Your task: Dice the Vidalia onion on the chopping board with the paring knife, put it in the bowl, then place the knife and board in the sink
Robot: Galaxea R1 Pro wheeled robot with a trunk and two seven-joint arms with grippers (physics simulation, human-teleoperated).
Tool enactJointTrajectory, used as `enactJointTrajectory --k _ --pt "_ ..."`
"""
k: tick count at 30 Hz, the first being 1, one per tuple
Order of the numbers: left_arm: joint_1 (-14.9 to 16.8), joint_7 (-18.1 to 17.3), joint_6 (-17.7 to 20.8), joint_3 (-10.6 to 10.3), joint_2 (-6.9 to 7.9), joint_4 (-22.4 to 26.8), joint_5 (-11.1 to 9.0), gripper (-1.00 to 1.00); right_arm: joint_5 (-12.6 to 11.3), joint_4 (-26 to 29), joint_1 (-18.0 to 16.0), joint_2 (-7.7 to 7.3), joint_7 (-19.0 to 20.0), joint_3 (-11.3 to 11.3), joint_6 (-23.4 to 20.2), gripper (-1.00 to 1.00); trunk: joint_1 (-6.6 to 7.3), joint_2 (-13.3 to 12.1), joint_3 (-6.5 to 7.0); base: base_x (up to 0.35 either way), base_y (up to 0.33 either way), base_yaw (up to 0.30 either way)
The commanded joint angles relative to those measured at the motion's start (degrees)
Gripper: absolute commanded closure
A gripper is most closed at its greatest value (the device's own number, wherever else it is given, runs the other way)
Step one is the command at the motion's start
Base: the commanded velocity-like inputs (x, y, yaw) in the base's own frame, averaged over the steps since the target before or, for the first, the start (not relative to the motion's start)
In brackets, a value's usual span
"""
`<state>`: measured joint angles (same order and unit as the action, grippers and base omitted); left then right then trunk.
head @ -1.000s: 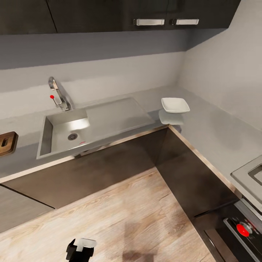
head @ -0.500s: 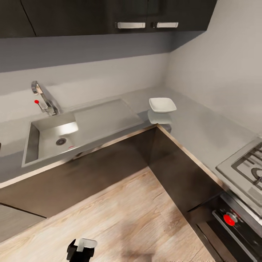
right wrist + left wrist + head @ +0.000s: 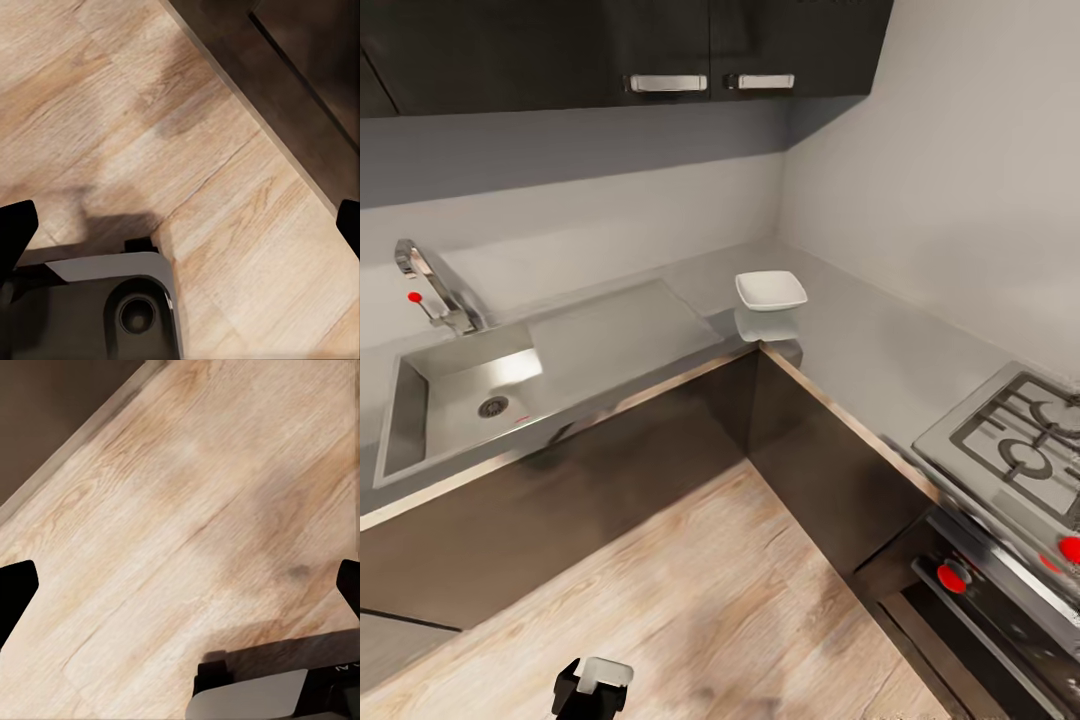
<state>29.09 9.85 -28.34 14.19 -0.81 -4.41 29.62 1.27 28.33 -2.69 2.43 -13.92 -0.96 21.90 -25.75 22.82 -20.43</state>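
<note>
An L-shaped grey tabletop (image 3: 860, 350) is wrapping round a kitchen corner above dark cabinets. The sink (image 3: 455, 400) is sitting in the left run, near its front edge, its basin wholly inside the frame; whether anything is lying inside is hard to make out. The tap (image 3: 435, 285) with its red knob is standing at the sink's back edge. The white bowl (image 3: 770, 290) is resting at the inner corner of the tabletop. A stove (image 3: 1020, 440) is showing at the right edge, cut off. Both wrist cameras are looking down at wooden floor (image 3: 180, 525). The left claw (image 3: 180, 592) and right claw (image 3: 180, 225) are each spread wide, holding nothing, only dark fingertips showing at the frame edges.
</note>
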Motion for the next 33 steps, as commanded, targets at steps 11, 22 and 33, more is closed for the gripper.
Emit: enactJointTrajectory --k 11,22,33 --pt "0.1 0.3 -0.3 0.3 0.09 -0.2 0.6 -1.00 0.1 0.0 0.0 0.03 -0.1 -0.1 0.2 -1.00 -0.03 0.1 0.75 -0.001 0.144 -0.148" --pt "0.1 -0.8 -0.2 0.3 0.03 -0.2 0.6 -1.00 0.1 0.0 0.0 0.03 -0.1 -0.1 0.2 -1.00 -0.03 0.1 1.60 0.000 0.209 -0.127" --pt "0.1 -3.1 2.6 0.2 -0.08 -0.3 0.6 -1.00 0.1 0.0 0.0 0.03 -0.1 -0.1 0.2 -1.00 -0.03 0.1 2.46 0.000 0.014 -0.124"
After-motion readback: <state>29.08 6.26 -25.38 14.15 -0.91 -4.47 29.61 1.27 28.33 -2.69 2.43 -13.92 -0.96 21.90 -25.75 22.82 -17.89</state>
